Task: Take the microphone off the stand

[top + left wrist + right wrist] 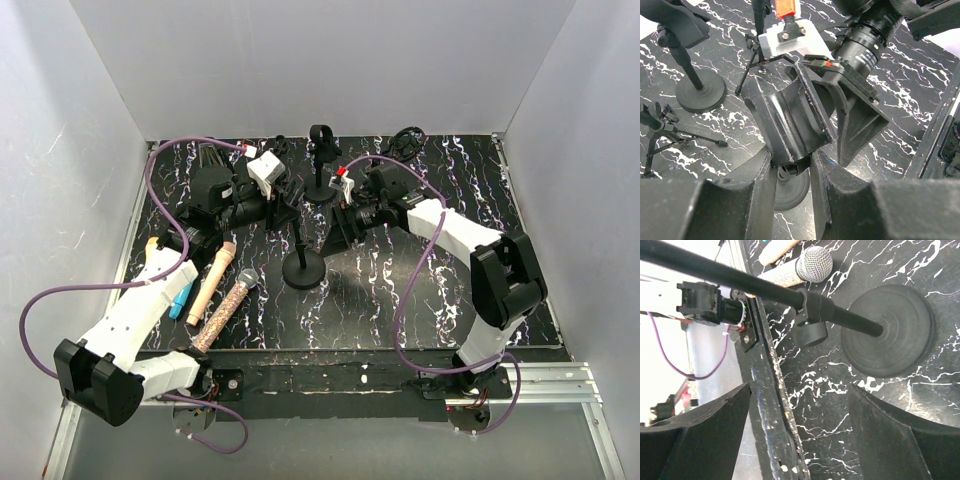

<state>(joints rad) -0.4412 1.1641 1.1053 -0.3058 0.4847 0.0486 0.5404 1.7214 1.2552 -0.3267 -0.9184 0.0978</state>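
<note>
Seemingly the mic clip (785, 120) is empty: the glitter microphone (226, 310) lies on the table (450, 280), left of the round-base stand (303, 268). The left gripper (791, 165) pinches the clip's neck, while the right gripper (800, 390) gapes beside the pole (740, 282). Tugging the clip could topple the stand onto that microphone.

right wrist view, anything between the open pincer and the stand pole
Nothing visible. The right pincer is open, and only tabletop shows between it and the stand pole.
</note>
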